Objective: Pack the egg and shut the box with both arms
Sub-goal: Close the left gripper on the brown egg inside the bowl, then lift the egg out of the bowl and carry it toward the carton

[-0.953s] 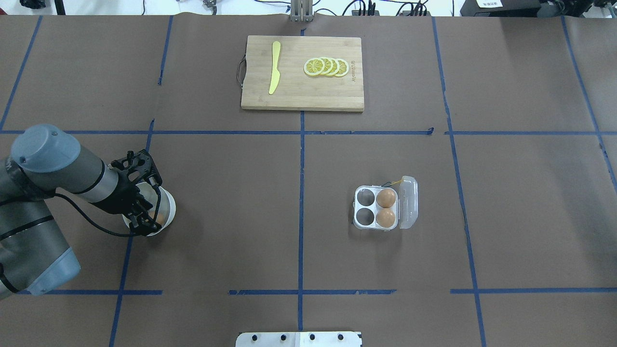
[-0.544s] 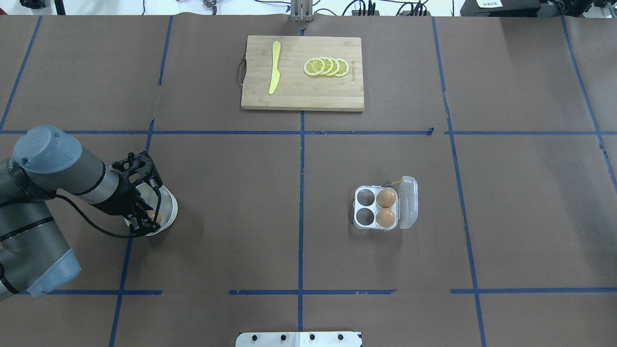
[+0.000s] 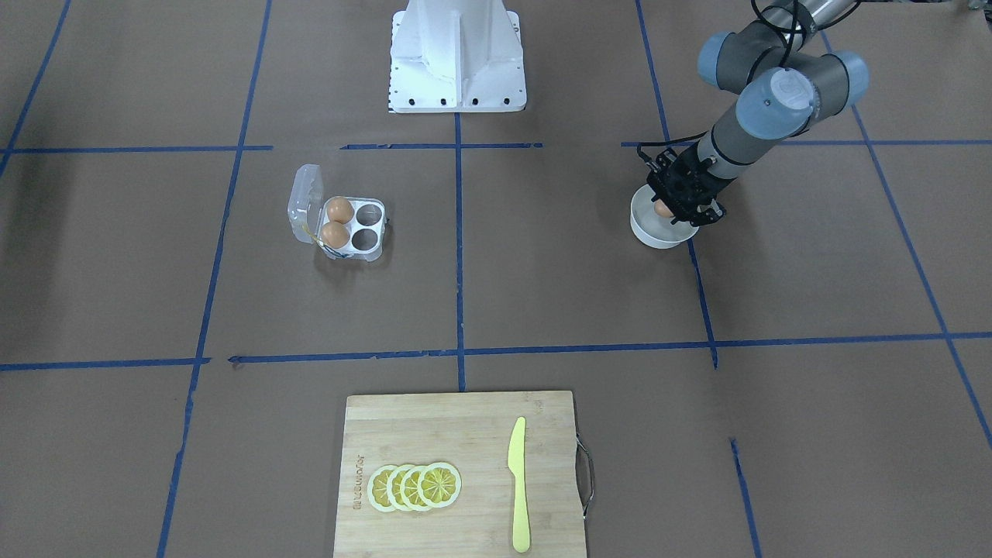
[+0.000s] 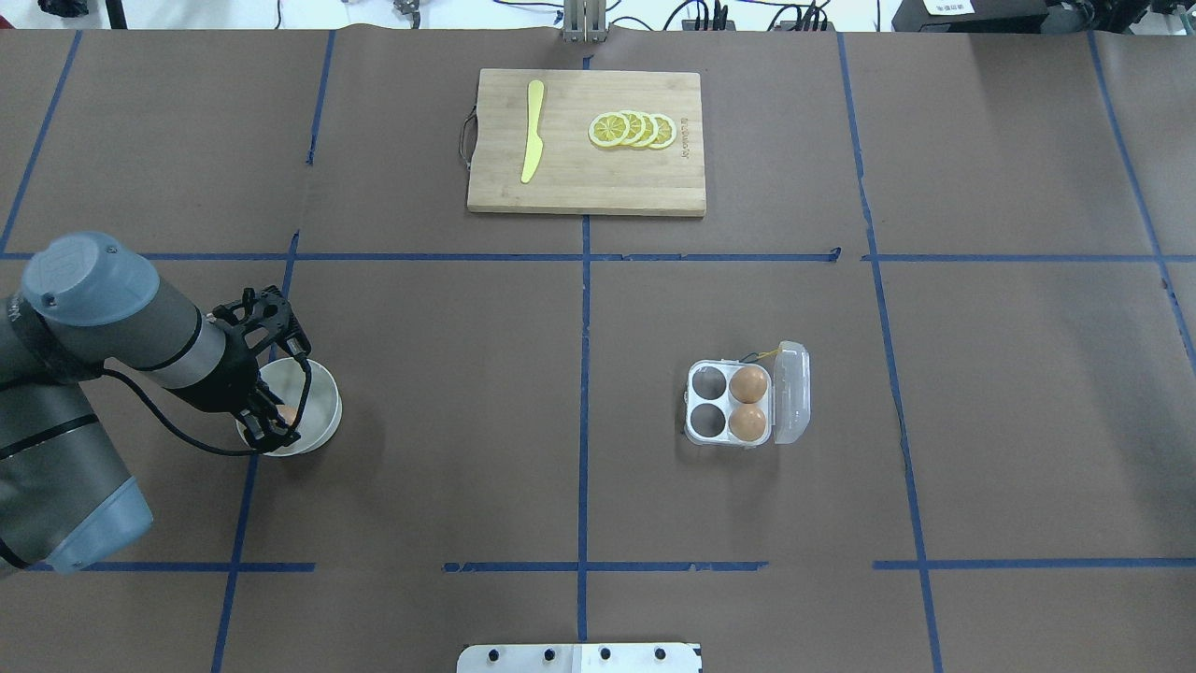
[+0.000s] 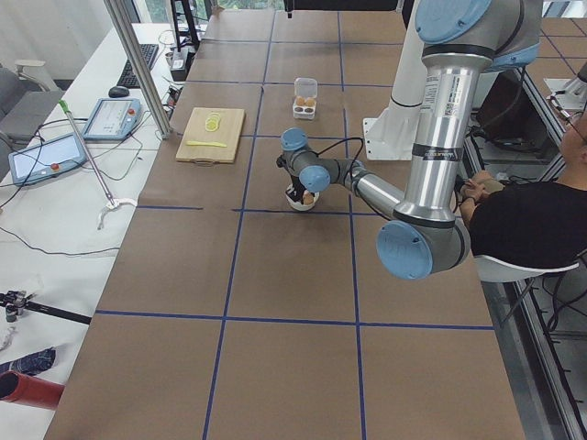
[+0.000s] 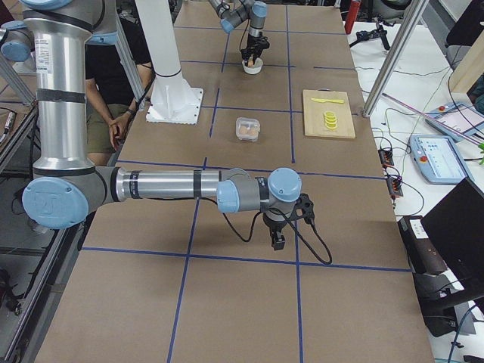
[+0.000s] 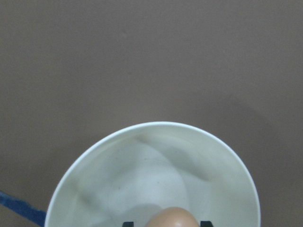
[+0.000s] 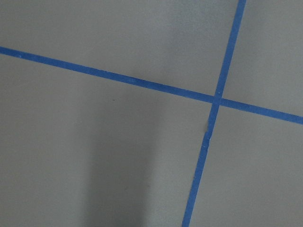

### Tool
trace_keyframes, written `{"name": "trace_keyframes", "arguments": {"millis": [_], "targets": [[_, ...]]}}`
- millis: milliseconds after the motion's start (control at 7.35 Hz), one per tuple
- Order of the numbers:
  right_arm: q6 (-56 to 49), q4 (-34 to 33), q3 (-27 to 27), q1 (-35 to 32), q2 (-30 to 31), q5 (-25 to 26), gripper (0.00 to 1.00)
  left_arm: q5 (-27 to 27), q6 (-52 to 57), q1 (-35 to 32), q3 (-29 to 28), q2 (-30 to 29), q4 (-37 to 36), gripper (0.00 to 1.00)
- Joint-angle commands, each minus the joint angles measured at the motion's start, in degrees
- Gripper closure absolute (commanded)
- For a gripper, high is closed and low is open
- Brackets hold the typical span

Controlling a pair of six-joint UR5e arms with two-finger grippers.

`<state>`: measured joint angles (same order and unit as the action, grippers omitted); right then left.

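The egg (image 4: pixel 288 412) is orange-brown and sits between my left gripper's (image 4: pixel 273 414) fingers, just above the inside of a white bowl (image 4: pixel 320 402). The left wrist view shows the egg's top (image 7: pixel 173 217) between two black fingertips (image 7: pixel 128 223) over the bowl (image 7: pixel 94 156). The front view shows the egg (image 3: pixel 663 209) in that gripper (image 3: pixel 680 208). The clear box (image 4: pixel 693 404) stands open right of centre, lid (image 4: pixel 792 393) folded right, with two brown eggs (image 4: pixel 748 384) in its right cups and the left cups empty. My right gripper (image 6: pixel 277 240) hovers over bare table; it is empty, but I cannot tell whether it is open or closed.
A wooden cutting board (image 4: pixel 586 178) at the far middle carries a yellow knife (image 4: pixel 532 131) and lemon slices (image 4: pixel 633 129). The white robot pedestal (image 3: pixel 457 54) stands at my side of the table. A seated person (image 5: pixel 523 220) is beside the table.
My left gripper has barely moved, but it has closed on the egg. The box and the board have not moved.
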<state>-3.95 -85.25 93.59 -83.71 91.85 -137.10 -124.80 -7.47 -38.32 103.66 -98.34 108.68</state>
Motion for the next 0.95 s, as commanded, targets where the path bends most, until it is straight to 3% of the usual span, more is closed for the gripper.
{"name": "trace_keyframes", "arguments": {"millis": [0, 408, 817], "targets": [[0.0, 0.1, 0.1, -0.1, 0.0, 0.0, 0.00, 0.1, -0.1, -2.6, 2.3, -0.1, -1.7, 1.00], [0.0, 0.1, 0.3, -0.1, 0.0, -0.1, 0.00, 0.2, -1.2, -3.5, 5.9, -4.8, -12.1, 1.00], [-0.1, 0.1, 0.5, -0.1, 0.0, -1.4, 0.00, 0.1, -11.3, -3.0, 1.7, -16.3, -15.2, 1.00]]}}
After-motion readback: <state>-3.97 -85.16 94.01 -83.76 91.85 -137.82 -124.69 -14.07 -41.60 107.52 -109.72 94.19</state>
